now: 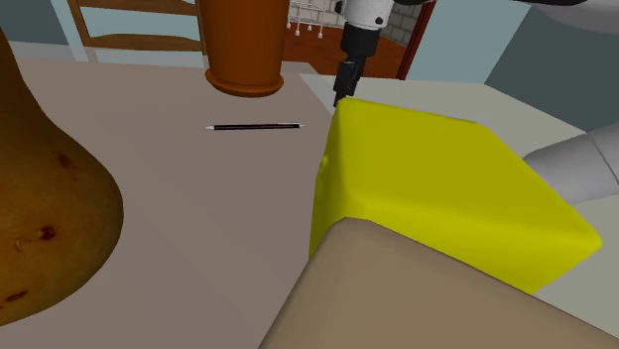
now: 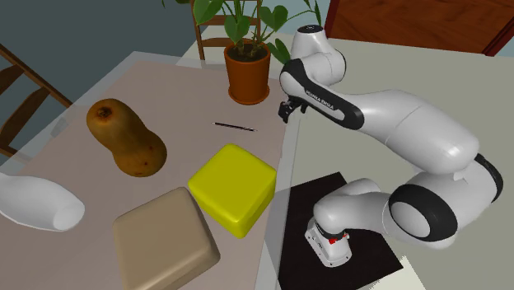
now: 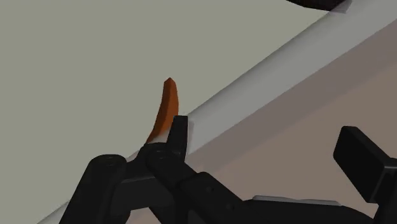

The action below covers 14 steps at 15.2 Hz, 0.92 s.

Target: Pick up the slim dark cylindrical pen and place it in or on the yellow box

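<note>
Pale grey-brown tabletop [image 2: 165, 91] carries everything, and the pen [image 1: 253, 127] lies flat on a bare stretch of it, a thin black stick with light tips. It sits just in front of the orange flowerpot [image 1: 243, 50] and beyond the far left corner of the yellow box [image 1: 446, 188] in the shoulder view. It looks light and stiff, probably smooth, and so round and low that it is likely to roll or slip. The best hold is probably across its middle, with the fingers straddling the shaft and coming almost down to the surface. The pincer [image 1: 342, 94] hangs to the pen's right, near the tabletop's edge and apart from the pen, its fingers [image 3: 180, 124] spread with nothing between them. Farther off lie a brown squash [image 2: 123, 136] and a tan box [image 2: 165, 239].
</note>
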Available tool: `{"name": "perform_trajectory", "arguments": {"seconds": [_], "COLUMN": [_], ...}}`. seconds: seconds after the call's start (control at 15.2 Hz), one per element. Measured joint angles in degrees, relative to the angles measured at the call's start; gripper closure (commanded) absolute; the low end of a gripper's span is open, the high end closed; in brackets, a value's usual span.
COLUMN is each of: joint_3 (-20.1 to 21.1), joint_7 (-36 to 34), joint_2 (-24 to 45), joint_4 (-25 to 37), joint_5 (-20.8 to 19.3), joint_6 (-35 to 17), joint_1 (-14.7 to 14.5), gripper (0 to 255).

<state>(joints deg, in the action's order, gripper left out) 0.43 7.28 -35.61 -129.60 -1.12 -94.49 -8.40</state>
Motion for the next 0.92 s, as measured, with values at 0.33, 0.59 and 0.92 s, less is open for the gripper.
{"name": "perform_trajectory", "arguments": {"seconds": [0.33,0.59,0.92], "joint_3": [1.9,4.0,6.0], "joint_7": [7.7,13.2,19.4], "joint_2": [5.2,9.1,12.1], "joint_4": [6.0,11.3,15.3], "joint_5": [2.0,3.7,5.2], "joint_6": [2.0,4.3,6.2], "joint_1": [-5.4,-9.6,-13.5], "gripper": [0,0,0]}}
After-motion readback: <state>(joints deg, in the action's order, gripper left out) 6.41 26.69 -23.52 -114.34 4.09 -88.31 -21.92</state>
